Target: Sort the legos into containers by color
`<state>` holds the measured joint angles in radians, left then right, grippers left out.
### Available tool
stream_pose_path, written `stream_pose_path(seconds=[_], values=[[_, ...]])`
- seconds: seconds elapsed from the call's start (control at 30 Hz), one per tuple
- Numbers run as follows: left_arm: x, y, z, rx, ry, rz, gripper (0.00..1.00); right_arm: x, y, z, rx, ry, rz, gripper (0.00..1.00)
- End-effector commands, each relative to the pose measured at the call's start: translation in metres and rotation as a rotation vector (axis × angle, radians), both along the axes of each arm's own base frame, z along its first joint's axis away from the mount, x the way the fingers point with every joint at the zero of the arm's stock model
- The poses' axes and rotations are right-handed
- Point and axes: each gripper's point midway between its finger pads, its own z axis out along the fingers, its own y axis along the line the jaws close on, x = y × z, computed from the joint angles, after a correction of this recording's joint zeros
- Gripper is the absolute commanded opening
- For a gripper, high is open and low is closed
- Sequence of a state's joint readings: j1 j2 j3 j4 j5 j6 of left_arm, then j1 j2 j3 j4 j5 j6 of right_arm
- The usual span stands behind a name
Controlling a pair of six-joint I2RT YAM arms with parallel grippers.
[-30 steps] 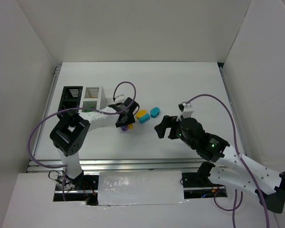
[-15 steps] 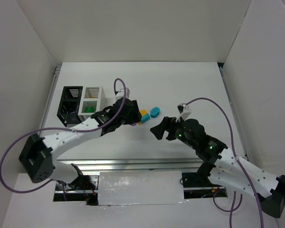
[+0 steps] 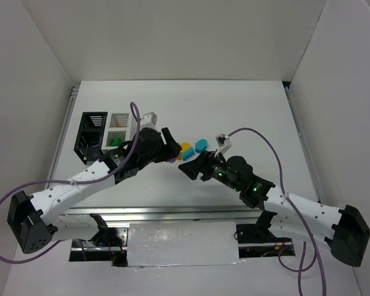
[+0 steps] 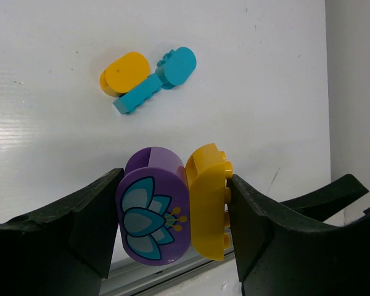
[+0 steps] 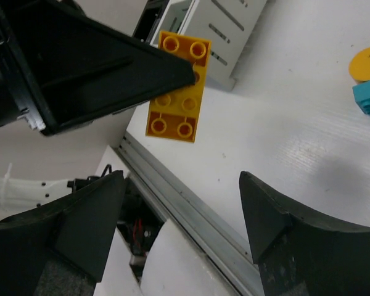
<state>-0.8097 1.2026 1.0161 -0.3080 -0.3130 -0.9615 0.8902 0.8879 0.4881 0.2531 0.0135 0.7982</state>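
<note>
- Left gripper [image 4: 176,206] is clamped on two legos at once: a purple rounded plastic brick with a teal flower print [image 4: 153,213] and, pressed against its side, a yellow-orange studded plastic brick [image 4: 208,206]. Both are lifted clear of the white table [image 4: 265,74].
- My call: two colours in one pinch can't share a compartment, so this pair wants splitting before any drop.
- Sweeping from the far left of the top view: the black slatted box [image 3: 94,115] and the white slatted box [image 3: 121,115] stand touching, side by side. Something green [image 3: 114,141] sits in the white one's near compartment. The left arm crosses part of the black box, so I can't tell its contents.
- Centre table, waiting their turn: a loose yellow-orange rounded brick [image 4: 124,73] touches a flat teal bar [image 4: 137,100], and a teal rounded brick [image 4: 177,63] sits at the bar's other end.
- Right gripper [image 5: 182,203] hangs just beside the left one, jaws spread wide, nothing between them. I'd judge it's placed to take one brick off the pair.
- Only the left wrist camera shows both held bricks clearly. The right wrist camera catches the yellow one's studs against a black finger and no purple at all. From above, the gripper covers part of the pair. Only the top view shows both boxes and both grippers together.
</note>
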Motion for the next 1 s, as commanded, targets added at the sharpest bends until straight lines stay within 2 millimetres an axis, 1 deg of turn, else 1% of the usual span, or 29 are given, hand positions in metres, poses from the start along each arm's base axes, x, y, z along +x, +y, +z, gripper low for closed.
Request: stream_pose_path(seconds=[0.0, 0.07, 0.1, 0.2, 0.23, 0.27, 0.33, 0.37, 0.43, 0.47, 0.57, 0.6, 0.67, 0.7, 0.73, 0.77, 0.8, 0.83, 0.87, 0.9, 0.93, 0.97], values=[[-0.004, -0.007, 0.021, -0.076, -0.022, -0.003, 0.00, 0.020, 0.007, 0.040, 0.141, -0.077, -0.116, 0.81], [-0.007, -0.011, 0.022, -0.085, -0.019, -0.015, 0.00, 0.025, 0.010, 0.045, 0.155, -0.092, -0.147, 0.76], [-0.008, -0.013, 0.022, -0.085, -0.016, -0.018, 0.00, 0.030, 0.015, 0.044, 0.144, -0.086, -0.156, 0.73], [-0.009, -0.015, 0.022, -0.095, -0.012, -0.021, 0.00, 0.033, 0.022, 0.041, 0.132, -0.095, -0.167, 0.68], [-0.011, -0.015, 0.022, -0.094, -0.011, -0.022, 0.00, 0.036, 0.018, 0.038, 0.131, -0.102, -0.205, 0.66], [-0.011, -0.015, 0.021, -0.091, -0.010, -0.019, 0.00, 0.035, 0.018, 0.045, 0.163, -0.121, -0.212, 0.65], [-0.013, -0.015, 0.020, -0.093, -0.002, -0.017, 0.00, 0.039, 0.014, 0.044, 0.168, -0.127, -0.253, 0.61], [-0.015, -0.017, 0.019, -0.098, 0.001, -0.026, 0.00, 0.040, 0.015, 0.045, 0.175, -0.134, -0.260, 0.60], [-0.016, -0.020, 0.020, -0.115, 0.000, -0.034, 0.00, 0.043, 0.012, 0.042, 0.171, -0.140, -0.287, 0.54], [-0.017, -0.021, 0.019, -0.117, 0.004, -0.040, 0.00, 0.044, 0.013, 0.047, 0.190, -0.153, -0.291, 0.53], [-0.019, -0.026, 0.018, -0.123, 0.011, -0.053, 0.00, 0.046, 0.017, 0.046, 0.187, -0.170, -0.283, 0.48], [-0.020, -0.028, 0.016, -0.120, 0.017, -0.056, 0.00, 0.046, 0.020, 0.049, 0.186, -0.177, -0.272, 0.41], [-0.021, -0.030, 0.017, -0.127, 0.019, -0.067, 0.00, 0.043, 0.027, 0.050, 0.184, -0.194, -0.237, 0.21], [-0.021, -0.030, 0.017, -0.126, 0.019, -0.064, 0.00, 0.042, 0.027, 0.047, 0.184, -0.192, -0.228, 0.05], [-0.021, -0.029, 0.020, -0.128, 0.012, -0.066, 0.00, 0.040, 0.028, 0.046, 0.185, -0.204, -0.217, 0.00], [-0.021, -0.028, 0.023, -0.134, 0.006, -0.062, 0.04, 0.036, 0.029, 0.052, 0.211, -0.222, -0.195, 0.00], [-0.022, -0.026, 0.024, -0.131, 0.005, -0.058, 0.09, 0.034, 0.027, 0.047, 0.208, -0.222, -0.189, 0.00], [-0.021, -0.025, 0.026, -0.128, -0.007, -0.059, 0.15, 0.032, 0.025, 0.046, 0.214, -0.227, -0.185, 0.00], [-0.022, -0.023, 0.030, -0.132, -0.016, -0.056, 0.32, 0.029, 0.023, 0.054, 0.242, -0.248, -0.177, 0.00], [-0.022, -0.022, 0.031, -0.130, -0.020, -0.054, 0.42, 0.027, 0.021, 0.050, 0.237, -0.254, -0.171, 0.00], [-0.022, -0.020, 0.033, -0.127, -0.028, -0.051, 0.68, 0.025, 0.018, 0.053, 0.245, -0.261, -0.175, 0.00], [-0.023, -0.019, 0.038, -0.135, -0.040, -0.052, 0.78, 0.025, 0.016, 0.052, 0.242, -0.260, -0.179, 0.00]])
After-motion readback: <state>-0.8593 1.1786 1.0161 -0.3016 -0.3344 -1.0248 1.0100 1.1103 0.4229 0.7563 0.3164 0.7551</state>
